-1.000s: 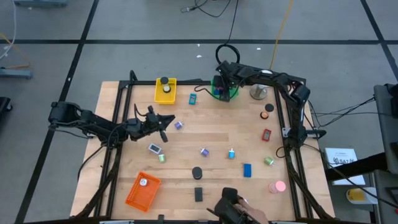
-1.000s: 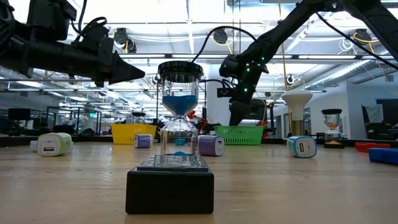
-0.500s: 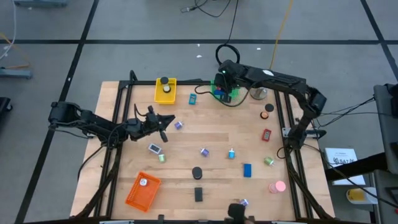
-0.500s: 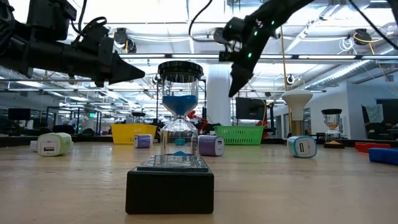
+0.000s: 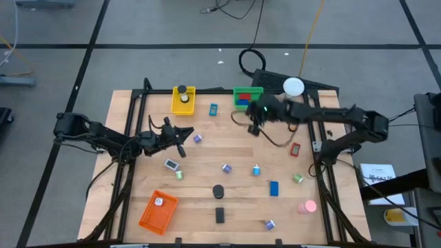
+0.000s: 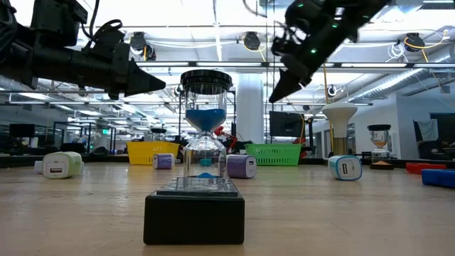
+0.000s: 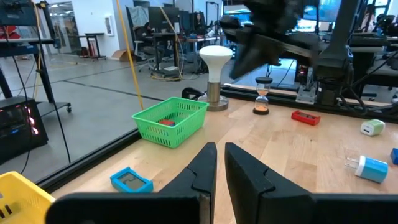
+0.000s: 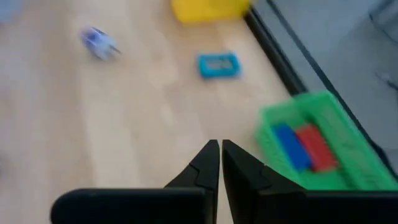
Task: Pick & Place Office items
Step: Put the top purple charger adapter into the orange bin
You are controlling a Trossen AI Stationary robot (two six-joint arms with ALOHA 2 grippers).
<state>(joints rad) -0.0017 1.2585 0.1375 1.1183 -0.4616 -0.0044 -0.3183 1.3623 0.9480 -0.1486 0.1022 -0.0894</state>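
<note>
Small office items lie scattered on the wooden table point(image 5: 207, 155): a blue block point(image 5: 273, 188), a red piece point(image 5: 295, 149), purple USB chargers, a pink round piece point(image 5: 306, 206), a black disc point(image 5: 218, 191) and a black block point(image 5: 220, 215). A blue piece point(image 8: 289, 146) and a red piece point(image 8: 314, 146) lie in the green basket point(image 5: 248, 95). My right gripper point(image 5: 253, 128) hangs shut and empty above the table, just near-side of that basket. My left gripper point(image 5: 182, 138) waits shut, level, at the table's left.
A yellow basket point(image 5: 183, 100) holding a black disc stands at the far edge. An orange basket point(image 5: 158, 210) sits near left. A white ball on a stand point(image 5: 293, 86) is at the far right. An hourglass on a black base point(image 6: 205, 153) stands close to the low camera.
My right gripper has drawn back from over the green basket toward the table's near edge and risen, tipping less steeply, its fingers closing as it went. At the near edge a person's hand has withdrawn, leaving a purple USB charger on the table.
</note>
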